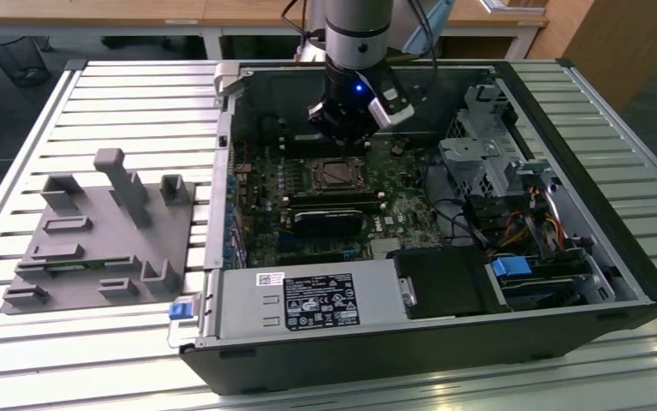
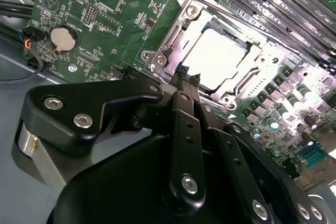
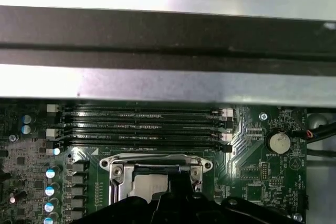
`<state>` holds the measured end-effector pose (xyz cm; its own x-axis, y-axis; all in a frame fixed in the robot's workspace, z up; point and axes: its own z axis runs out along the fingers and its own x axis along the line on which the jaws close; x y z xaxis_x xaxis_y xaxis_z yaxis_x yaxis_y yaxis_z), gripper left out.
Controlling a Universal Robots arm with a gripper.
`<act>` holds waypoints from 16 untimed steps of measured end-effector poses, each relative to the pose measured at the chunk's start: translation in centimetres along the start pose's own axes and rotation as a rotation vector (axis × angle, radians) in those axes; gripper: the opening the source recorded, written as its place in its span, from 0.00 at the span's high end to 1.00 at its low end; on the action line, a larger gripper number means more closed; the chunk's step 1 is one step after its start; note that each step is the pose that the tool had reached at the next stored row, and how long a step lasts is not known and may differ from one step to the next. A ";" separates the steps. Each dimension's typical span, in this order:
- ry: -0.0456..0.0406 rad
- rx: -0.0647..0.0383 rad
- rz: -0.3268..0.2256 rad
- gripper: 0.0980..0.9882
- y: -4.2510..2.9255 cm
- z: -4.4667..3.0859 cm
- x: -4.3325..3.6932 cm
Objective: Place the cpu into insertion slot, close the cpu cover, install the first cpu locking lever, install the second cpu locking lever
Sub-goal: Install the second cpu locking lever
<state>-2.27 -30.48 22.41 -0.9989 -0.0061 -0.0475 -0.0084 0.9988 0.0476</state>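
In the open computer case, the insertion slot [image 1: 337, 175] sits on the green board. The cpu [image 2: 216, 59] lies in it, silvery top up. The cpu cover [image 2: 173, 43] lies flat around the chip as a silvery frame, and also appears in the first wrist view [image 3: 118, 176] around the cpu [image 3: 149, 188]. My gripper [image 2: 188, 77] is shut with nothing between its fingers. Its tips are at the socket's edge nearest the arm. In the exterior view the gripper [image 1: 342, 144] hangs just behind the socket. I cannot make out the locking levers clearly.
Long black memory slots [image 3: 142, 124] run beside the socket. A coin battery [image 2: 63, 38] and cables lie near it. A black heatsink block [image 1: 328, 223], the power supply [image 1: 305, 300] and a drive cage [image 1: 488, 154] crowd the case. A grey fixture [image 1: 99, 231] stands on the table.
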 end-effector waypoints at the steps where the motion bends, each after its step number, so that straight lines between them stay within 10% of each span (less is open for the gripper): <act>1: 0.0030 0.000 0.000 0.99 -0.05 -0.01 0.00; 16: 0.0099 -0.002 0.001 0.99 -0.97 -0.09 0.00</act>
<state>-2.26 -31.46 22.45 -0.9993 -0.0058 -0.0376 -0.0077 0.9988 0.0492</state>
